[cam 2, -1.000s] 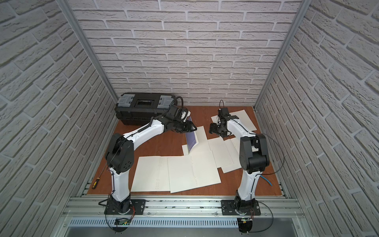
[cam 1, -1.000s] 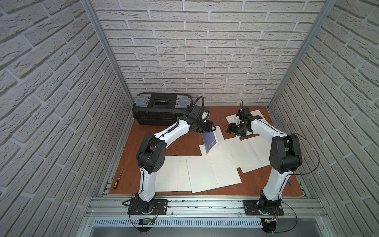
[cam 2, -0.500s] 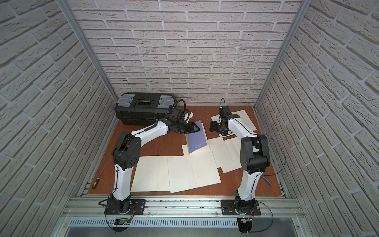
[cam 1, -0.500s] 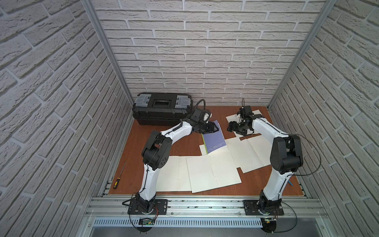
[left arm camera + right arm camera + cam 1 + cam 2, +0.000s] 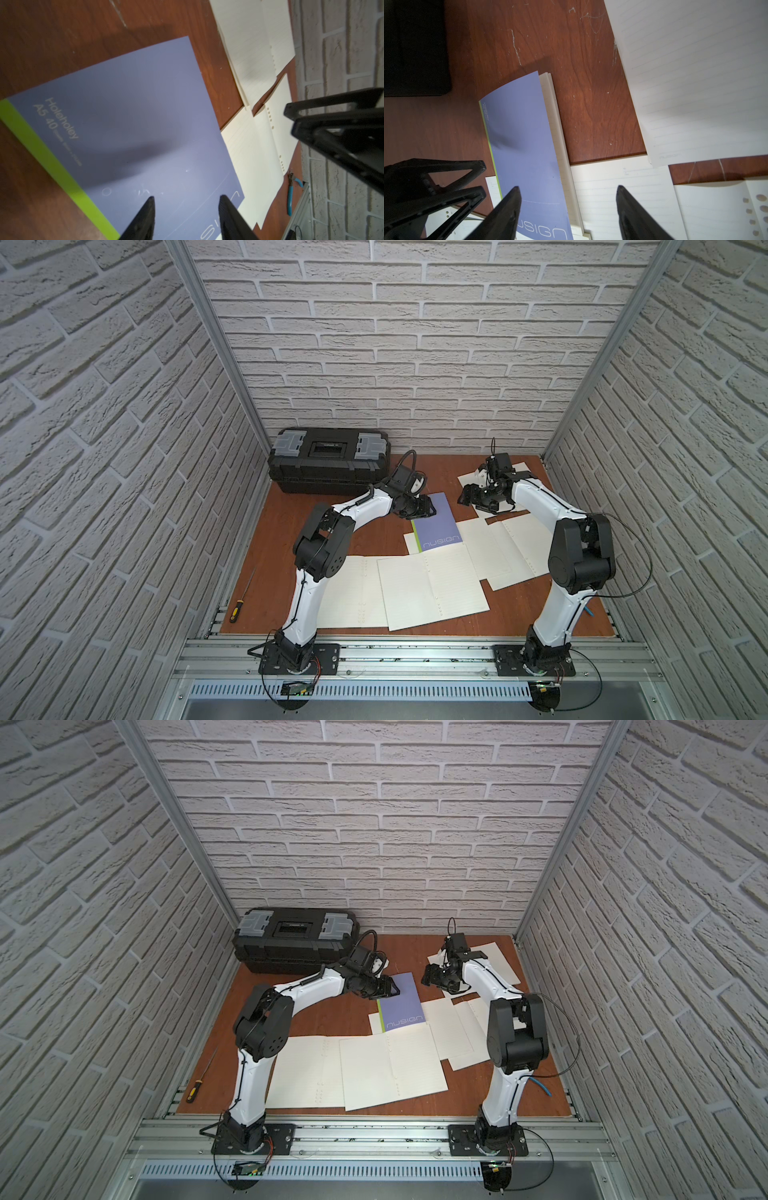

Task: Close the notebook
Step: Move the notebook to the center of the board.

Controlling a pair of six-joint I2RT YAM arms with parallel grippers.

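1. In both top views, the notebook (image 5: 438,522) lies on the surface (image 5: 274,572) toward the back, purple cover up, among loose sheets (image 5: 432,593). The left jaws hang over its far corner and the right jaws are just beside its other side. Both are parted and hold nothing.
2. Left wrist: the cover (image 5: 135,128) fills the view below the empty, parted jaws. Press gently near the free edge, not the green spine strip (image 5: 52,166).
3. Right wrist: the cover bows slightly above the page block (image 5: 554,116). Push straight down, since sideways drag would likely shift the sheets.
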